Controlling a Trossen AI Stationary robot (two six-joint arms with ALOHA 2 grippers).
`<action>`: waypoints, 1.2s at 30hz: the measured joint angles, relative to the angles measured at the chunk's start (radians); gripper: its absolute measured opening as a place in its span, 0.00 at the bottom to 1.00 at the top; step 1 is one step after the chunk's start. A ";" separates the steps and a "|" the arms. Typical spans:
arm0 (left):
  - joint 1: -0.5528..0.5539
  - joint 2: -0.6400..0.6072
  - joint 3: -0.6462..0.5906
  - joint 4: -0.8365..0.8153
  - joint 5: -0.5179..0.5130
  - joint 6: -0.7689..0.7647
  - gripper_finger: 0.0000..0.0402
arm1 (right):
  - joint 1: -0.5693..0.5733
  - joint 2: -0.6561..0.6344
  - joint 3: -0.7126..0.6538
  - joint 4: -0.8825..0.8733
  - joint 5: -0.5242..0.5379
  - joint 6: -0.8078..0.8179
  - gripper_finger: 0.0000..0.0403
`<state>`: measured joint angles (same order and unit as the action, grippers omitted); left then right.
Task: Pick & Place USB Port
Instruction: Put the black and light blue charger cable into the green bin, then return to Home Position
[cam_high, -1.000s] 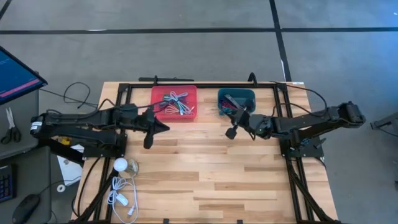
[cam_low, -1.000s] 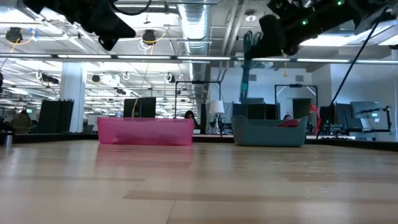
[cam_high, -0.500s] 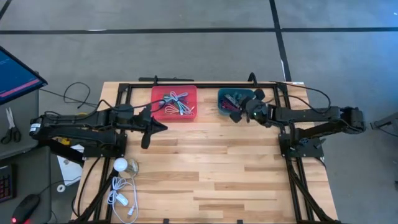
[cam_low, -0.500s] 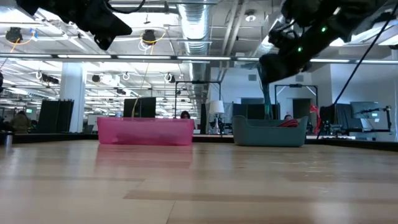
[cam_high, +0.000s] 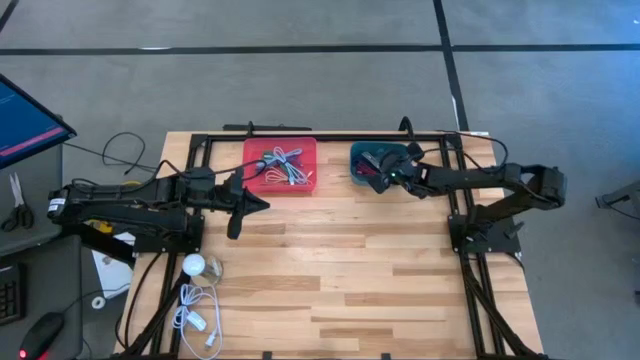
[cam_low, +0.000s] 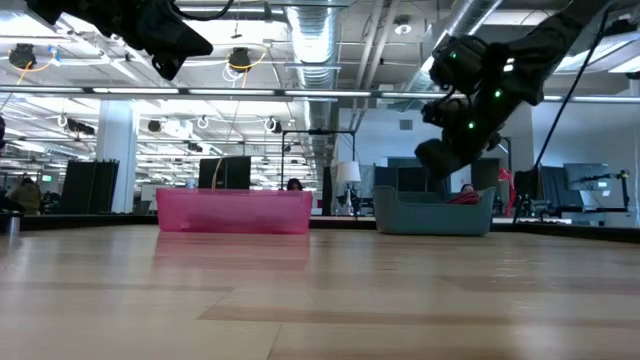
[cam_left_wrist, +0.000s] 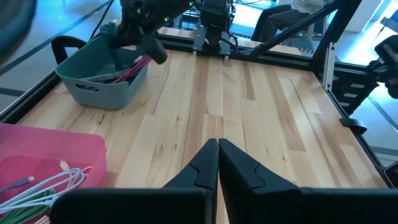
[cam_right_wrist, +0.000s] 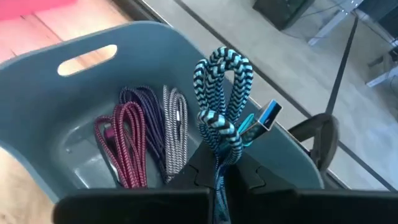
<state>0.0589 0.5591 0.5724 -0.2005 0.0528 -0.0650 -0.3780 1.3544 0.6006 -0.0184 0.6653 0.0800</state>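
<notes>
You're now carrying the right pincer over the teal bin, in from above the bare desk a sec ago; it's pinching the teal-striped USB cable, bundle hanging just above the cables inside, so the drop looks like the next step. Left pincer is hovering pressed together, empty, beside the pink bin; approx. where it was.

Smooth wooden table, matt plastic bin, braided cable
</notes>
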 joint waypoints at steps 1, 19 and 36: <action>0.000 0.000 0.000 0.000 0.000 0.000 0.03 | -0.003 0.013 0.000 0.011 -0.005 0.000 0.00; 0.000 0.000 0.000 0.000 0.000 0.000 0.03 | 0.013 0.030 0.000 0.180 -0.010 -0.008 0.40; 0.000 0.000 0.000 0.000 0.000 0.089 0.03 | 0.249 -0.258 0.000 0.243 -0.254 -0.009 0.50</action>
<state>0.0589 0.5591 0.5728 -0.2001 0.0529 0.0243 -0.1288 1.0968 0.6006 0.2245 0.4117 0.0715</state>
